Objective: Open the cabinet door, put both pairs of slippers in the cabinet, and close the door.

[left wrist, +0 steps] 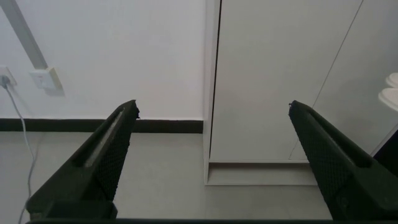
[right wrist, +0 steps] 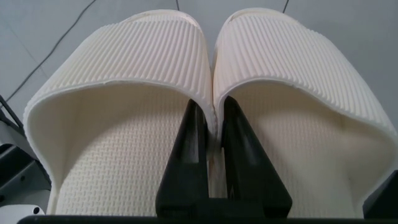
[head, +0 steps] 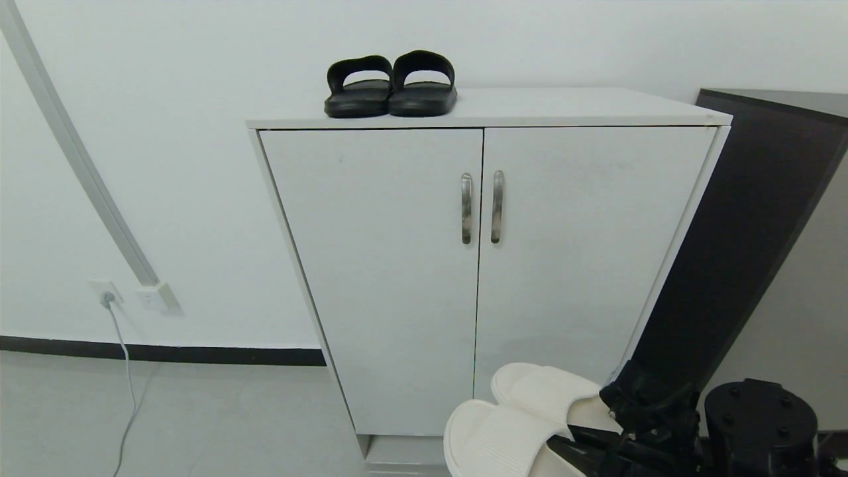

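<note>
White cabinet [head: 384, 298] with two doors, both shut, stands on a grey floor [head: 199, 417] against a pale wall. Two upright metal handles [head: 466, 208] sit side by side where the doors meet.

Black slippers [head: 391, 86], a pair, rest side by side on the cabinet top. They are at its front edge, toward its left corner, with their heels facing outward.

Cream ribbed slippers [head: 517, 417], the second pair, are held low in front of the right door [head: 583, 252], near its bottom edge. The right gripper [right wrist: 213, 115] holds them. Its jaws pinch the two touching inner edges of the pair, one finger inside each slipper.

The left gripper [left wrist: 212, 107] hangs low, facing the bottom left corner of the cabinet. Its jaws are spread wide with nothing between them.

On the wall left of the cabinet is a socket [head: 106, 291] with a grey cable [head: 126, 371] trailing to the floor. A dark panel [head: 748, 232] stands just beside the cabinet's right side.
</note>
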`<state>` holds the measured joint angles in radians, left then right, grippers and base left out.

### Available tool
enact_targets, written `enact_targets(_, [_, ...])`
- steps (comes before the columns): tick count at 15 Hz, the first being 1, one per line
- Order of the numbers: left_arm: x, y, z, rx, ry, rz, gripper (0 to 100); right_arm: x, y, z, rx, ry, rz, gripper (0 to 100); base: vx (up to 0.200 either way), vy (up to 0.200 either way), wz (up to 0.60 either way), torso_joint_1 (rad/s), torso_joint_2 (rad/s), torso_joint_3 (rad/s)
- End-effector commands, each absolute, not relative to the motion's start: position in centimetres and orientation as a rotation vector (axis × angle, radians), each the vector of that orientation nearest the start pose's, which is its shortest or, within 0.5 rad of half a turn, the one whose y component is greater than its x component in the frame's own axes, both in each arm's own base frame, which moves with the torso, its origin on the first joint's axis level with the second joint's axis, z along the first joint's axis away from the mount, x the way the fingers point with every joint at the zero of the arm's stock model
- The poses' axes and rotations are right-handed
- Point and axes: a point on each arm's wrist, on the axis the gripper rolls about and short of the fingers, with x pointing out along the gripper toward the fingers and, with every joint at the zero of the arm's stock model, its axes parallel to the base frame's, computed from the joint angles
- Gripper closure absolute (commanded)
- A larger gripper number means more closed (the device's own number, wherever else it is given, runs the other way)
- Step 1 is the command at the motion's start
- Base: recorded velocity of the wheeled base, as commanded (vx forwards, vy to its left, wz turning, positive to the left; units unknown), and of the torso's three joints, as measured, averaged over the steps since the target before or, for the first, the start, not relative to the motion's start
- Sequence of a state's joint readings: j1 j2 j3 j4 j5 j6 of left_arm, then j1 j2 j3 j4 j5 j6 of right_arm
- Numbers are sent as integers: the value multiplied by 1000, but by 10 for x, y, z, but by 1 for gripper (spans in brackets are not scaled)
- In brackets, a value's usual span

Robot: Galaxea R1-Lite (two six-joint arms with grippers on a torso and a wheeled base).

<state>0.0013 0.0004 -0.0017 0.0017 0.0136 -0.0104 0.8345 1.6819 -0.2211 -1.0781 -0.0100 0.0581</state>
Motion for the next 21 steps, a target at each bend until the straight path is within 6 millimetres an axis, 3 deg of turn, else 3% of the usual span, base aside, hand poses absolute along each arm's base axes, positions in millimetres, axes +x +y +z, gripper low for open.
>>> enact_targets(1, [-23, 0, 76, -11, 1, 15, 0, 149, 164, 94, -108, 385, 803, 100, 0, 0, 0, 0, 0, 0])
enact_targets(8, [-20, 1, 78, 12, 39, 72, 0, 146, 163, 94, -103, 367, 813, 100, 0, 0, 0, -2, 78, 51])
enact_targets(11, [-27, 1, 142, -86, -65, 59, 0, 144, 163, 94, -99, 348, 822, 100, 0, 0, 0, 0, 0, 0])
enact_targets(15, [-9, -3, 161, -48, 32, -122, 0, 145, 165, 90, -106, 360, 817, 100, 0, 0, 0, 0, 0, 0])
enact_targets(21, [53, -7, 192, -68, 179, -324, 0, 146, 167, 91, -103, 357, 826, 100, 0, 0, 0, 0, 0, 0])
